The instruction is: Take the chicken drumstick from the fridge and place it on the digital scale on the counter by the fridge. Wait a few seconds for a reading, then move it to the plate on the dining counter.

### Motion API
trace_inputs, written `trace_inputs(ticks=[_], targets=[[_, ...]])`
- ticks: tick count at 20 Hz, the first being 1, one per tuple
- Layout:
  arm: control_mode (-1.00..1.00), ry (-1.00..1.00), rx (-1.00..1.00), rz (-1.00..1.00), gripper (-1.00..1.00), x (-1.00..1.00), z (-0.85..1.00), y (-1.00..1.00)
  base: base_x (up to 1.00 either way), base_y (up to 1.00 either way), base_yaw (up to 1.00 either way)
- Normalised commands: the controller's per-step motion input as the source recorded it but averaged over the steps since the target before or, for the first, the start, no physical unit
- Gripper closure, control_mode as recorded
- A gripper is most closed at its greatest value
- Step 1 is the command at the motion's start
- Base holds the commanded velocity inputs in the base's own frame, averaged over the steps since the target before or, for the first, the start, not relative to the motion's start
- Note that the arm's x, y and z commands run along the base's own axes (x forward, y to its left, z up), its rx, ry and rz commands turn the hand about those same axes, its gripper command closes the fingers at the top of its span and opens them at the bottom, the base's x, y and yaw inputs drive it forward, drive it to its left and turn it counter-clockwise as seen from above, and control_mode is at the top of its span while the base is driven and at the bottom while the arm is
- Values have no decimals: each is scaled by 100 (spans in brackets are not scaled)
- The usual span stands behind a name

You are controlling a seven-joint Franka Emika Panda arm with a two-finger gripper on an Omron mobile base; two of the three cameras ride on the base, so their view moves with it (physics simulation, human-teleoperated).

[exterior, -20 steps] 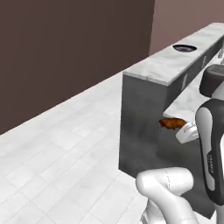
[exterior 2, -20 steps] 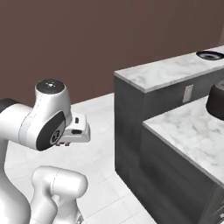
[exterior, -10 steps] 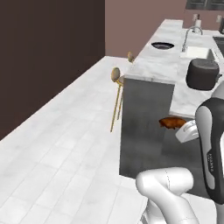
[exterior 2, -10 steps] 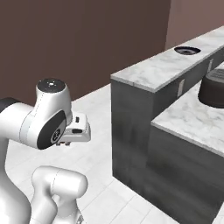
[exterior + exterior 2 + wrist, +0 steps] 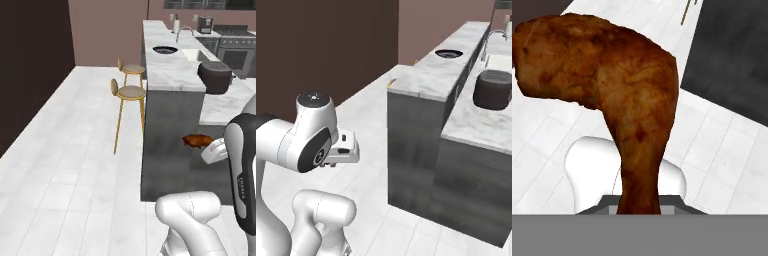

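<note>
One glossy reddish-brown chicken drumstick [image 5: 197,141] sits at right centre of the left base view, carried at the end of the white arm's gripper [image 5: 212,150], in front of the dark grey panelled base of the long white marble dining counter [image 5: 172,75]. In the hand view the drumstick [image 5: 612,95] takes up most of the frame, thick end at upper left, narrow end running down to bottom centre where it meets the gripper; the fingertips are hidden, but the meat is held off the floor, so the gripper is closed on it. White tiled floor [image 5: 727,150] lies below it.

Round dark plate with lighter rim [image 5: 165,49] rests on the counter top at upper centre of the left base view, well apart from the drumstick; the same plate [image 5: 448,53] is at upper right of the right base view. Two yellow-legged stools [image 5: 129,95] stand beside the counter's left side. Dark rounded pot-like appliance [image 5: 215,76] sits on a lower white counter at upper right.
</note>
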Motion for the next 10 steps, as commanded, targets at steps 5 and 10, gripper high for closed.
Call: trace_inputs(ticks=[5,10], targets=[[100,0,0,0,100,0,0,0,0,100,-46],[100,0,0,0,100,0,0,0,2,100,-47]])
